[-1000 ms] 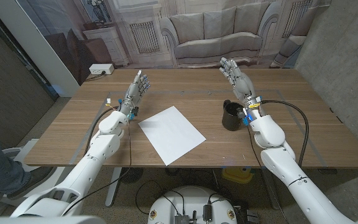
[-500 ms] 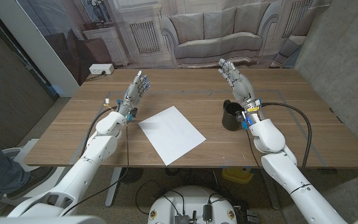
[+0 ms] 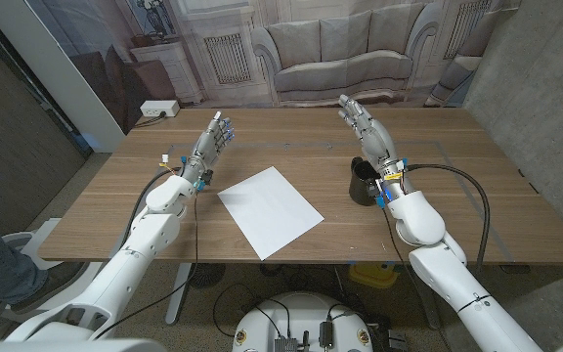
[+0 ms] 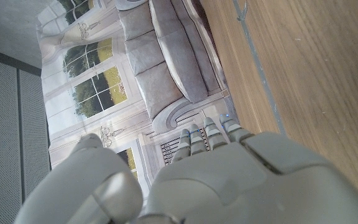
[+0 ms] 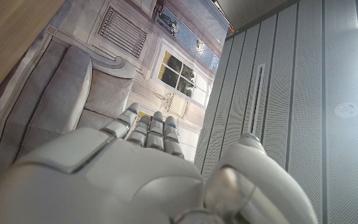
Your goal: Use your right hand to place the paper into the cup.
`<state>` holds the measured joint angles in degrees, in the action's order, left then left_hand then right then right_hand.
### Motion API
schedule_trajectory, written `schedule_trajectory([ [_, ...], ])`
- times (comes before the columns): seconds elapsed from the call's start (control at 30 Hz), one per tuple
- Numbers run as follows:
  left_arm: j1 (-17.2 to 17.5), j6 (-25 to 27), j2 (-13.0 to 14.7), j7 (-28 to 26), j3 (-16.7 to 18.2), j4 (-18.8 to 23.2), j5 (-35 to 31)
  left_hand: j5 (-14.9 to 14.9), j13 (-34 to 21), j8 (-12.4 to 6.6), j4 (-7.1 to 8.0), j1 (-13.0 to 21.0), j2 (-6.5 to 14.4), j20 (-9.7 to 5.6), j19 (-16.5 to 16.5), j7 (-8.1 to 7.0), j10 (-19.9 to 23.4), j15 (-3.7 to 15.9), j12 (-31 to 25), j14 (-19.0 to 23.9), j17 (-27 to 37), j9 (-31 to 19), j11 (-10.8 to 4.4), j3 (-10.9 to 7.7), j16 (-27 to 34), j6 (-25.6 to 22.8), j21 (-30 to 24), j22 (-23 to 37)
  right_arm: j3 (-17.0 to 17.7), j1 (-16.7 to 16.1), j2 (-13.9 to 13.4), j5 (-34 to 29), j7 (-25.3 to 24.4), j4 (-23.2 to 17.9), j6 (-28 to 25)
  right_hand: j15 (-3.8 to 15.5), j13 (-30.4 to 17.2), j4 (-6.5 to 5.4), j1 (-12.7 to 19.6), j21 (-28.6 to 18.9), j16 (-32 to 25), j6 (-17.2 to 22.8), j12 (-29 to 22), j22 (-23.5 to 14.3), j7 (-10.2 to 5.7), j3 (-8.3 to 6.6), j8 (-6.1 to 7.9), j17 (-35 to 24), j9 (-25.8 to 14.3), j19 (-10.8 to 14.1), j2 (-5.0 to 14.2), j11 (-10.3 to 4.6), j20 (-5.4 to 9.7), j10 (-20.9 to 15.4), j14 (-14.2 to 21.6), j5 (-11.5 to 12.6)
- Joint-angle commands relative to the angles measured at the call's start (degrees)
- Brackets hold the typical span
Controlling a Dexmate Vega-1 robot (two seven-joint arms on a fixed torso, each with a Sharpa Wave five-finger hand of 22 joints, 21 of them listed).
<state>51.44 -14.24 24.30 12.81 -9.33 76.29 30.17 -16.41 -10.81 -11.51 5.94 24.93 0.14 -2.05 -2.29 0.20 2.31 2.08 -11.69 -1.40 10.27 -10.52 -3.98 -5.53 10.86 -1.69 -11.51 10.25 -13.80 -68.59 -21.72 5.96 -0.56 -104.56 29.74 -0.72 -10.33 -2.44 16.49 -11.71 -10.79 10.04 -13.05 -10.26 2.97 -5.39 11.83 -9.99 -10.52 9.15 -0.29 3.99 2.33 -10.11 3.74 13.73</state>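
My right hand (image 3: pixel 365 124) is raised above the far side of the wooden table (image 3: pixel 477 196), fingers spread apart and holding nothing. Its forearm passes just beside the black cup (image 3: pixel 364 183), which stands upright on the table near my right wrist. The white sheet of paper (image 3: pixel 269 210) lies flat near the table's middle, turned at an angle, with one corner close to the near edge. It sits apart from the cup and between my two arms, touched by neither hand.

My left hand (image 3: pixel 214 137) is lifted over the left part of the table, fingers extended and apart, gripping nothing. The left wrist view looks along the palm of that hand (image 4: pixel 216 180) toward a backdrop printed with a sofa and windows. The right wrist view shows the palm of my right hand (image 5: pixel 123 168) before that same backdrop and a grey panelled wall. A white power strip (image 3: pixel 159 109) rests at the table's far left corner.
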Motion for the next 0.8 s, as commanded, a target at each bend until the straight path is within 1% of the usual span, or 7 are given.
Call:
schedule_trajectory([
  [0.03, -0.2, -0.52, 0.52, 0.85, -0.07, -0.74, 0.47, 0.12, -0.05, -0.28, -0.1, 0.39, 0.31, -4.4, -0.03, 0.03, 0.2, 0.23, -0.19, 0.31, 0.25, -0.34, 0.03, 0.21, -0.02, -0.47, -0.35, 0.22, -1.32, -0.84, -0.08, -3.46, -2.71, -1.07, -0.06, -0.2, -0.22, 0.41, 0.08, 0.04, 0.15, 0.42, -0.04, -0.13, -0.01, -0.24, -0.29, -0.26, -0.22, 0.46, 0.25, -0.06, 2.09, -0.25, 0.34, -0.05],
  [0.3, -0.8, -0.67, 0.33, 2.0, 0.06, -2.16, 0.71, 0.16, -0.06, -0.28, -0.12, 0.45, 0.37, -4.36, -0.13, 0.08, 0.19, 0.19, -0.17, 0.09, 0.25, -0.34, 0.13, 0.28, -0.11, -0.56, -0.3, 0.22, -2.09, -1.27, -0.22, -5.84, -4.55, -1.68, -0.26, -0.29, -0.22, 0.52, 0.25, 0.08, 0.16, 0.48, 0.02, -0.13, -0.02, -0.29, -0.31, -0.25, -0.23, 0.44, 0.41, -0.17, 2.05, -0.28, 0.4, -0.07],
  [0.7, -0.89, -1.13, 0.11, 2.48, 0.7, -3.0, 0.61, 0.22, -0.06, -0.16, -0.14, 0.5, 0.46, -4.32, -0.28, -0.01, 0.11, 0.07, -0.1, -0.2, 0.26, -0.34, 0.21, 0.4, -0.19, -0.39, -0.24, 0.23, -3.28, -0.91, -0.29, -7.32, -5.66, -1.8, -0.74, -0.36, -0.23, 0.69, 0.52, 0.12, 0.17, 0.61, 0.05, -0.13, -0.15, -0.35, -0.31, -0.24, -0.24, 0.46, 0.57, -0.08, 2.04, -0.41, 0.49, -0.11],
  [0.8, -0.9, -1.22, 0.05, 2.62, 0.79, -3.06, 0.6, 0.23, -0.06, -0.15, -0.15, 0.52, 0.48, -4.3, -0.28, 0.0, 0.12, 0.08, -0.1, -0.22, 0.26, -0.34, 0.28, 0.42, -0.2, -0.39, -0.24, 0.23, -3.57, -0.73, -0.38, -7.74, -5.77, -1.85, -1.0, -0.35, -0.23, 0.75, 0.61, 0.13, 0.17, 0.64, 0.08, -0.13, -0.17, -0.38, -0.32, -0.24, -0.24, 0.44, 0.62, -0.26, 2.06, -0.39, 0.51, -0.11],
])
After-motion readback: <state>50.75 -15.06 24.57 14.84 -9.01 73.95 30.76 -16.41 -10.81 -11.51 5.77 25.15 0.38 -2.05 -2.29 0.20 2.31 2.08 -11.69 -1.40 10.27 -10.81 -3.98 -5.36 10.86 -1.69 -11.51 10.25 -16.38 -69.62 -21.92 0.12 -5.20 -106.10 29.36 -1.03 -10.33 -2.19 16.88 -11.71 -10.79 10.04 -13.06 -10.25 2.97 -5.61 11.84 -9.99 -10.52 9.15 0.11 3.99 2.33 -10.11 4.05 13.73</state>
